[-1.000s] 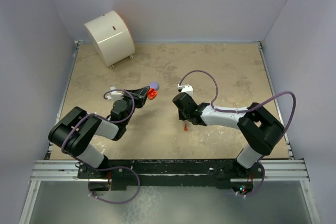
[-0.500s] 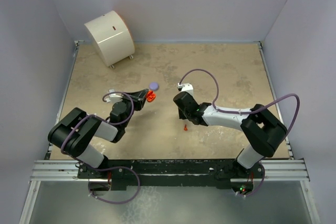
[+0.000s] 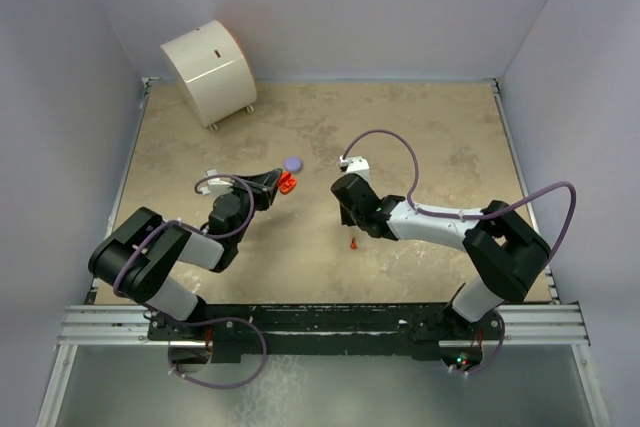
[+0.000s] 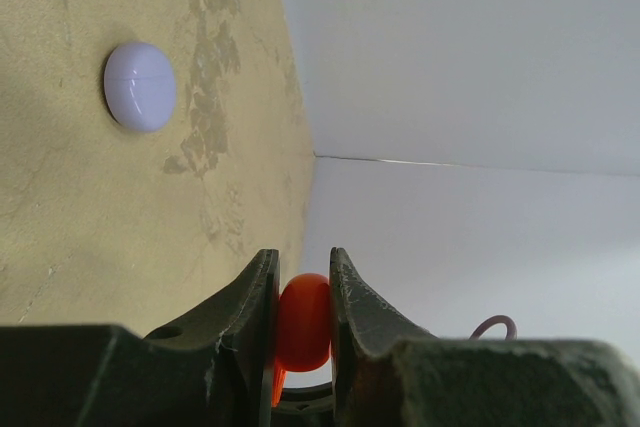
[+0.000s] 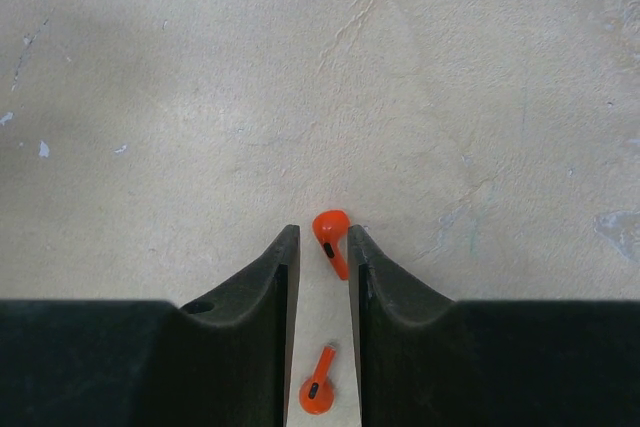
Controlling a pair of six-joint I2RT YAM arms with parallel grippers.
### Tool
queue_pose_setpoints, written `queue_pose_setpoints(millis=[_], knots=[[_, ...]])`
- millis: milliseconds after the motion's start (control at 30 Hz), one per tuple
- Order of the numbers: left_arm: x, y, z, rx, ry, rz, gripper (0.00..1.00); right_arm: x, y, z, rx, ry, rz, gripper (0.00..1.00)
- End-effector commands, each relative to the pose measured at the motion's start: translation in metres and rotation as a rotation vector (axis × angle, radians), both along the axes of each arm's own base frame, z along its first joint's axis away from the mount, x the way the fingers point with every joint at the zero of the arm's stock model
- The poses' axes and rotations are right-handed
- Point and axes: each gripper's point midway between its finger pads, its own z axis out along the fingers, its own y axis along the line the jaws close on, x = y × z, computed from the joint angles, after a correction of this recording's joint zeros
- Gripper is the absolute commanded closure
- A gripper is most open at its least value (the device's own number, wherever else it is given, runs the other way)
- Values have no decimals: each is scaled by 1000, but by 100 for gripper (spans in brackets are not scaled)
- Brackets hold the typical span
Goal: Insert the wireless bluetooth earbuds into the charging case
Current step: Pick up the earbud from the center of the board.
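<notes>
No text, label, brand, number or sign can be read on anything here.

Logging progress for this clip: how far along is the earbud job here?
Done: nothing visibly seated. In hand: the left hand clamps the orange case; the right hand is open and holds nothing. Left: both orange earbuds and the lilac case, all lying loose.

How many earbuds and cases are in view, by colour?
Orange earbuds: 2
Orange case: 1
Lilac case: 1
Total: 4
</notes>
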Motion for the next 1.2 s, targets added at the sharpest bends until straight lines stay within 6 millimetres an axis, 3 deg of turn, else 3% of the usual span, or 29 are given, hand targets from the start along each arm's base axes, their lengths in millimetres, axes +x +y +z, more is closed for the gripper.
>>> queue_pose_setpoints(millis=[0,567,1167], knots=[[3,4,23,-41,-64,19,100,7,4,19,19,-47,-10,71],[0,5,25,-45,-69,18,100,7,3,20,11,-42,-21,70],[-3,6,27,-59,-75,14,100,8,6,0,-20,-8,-13,71]])
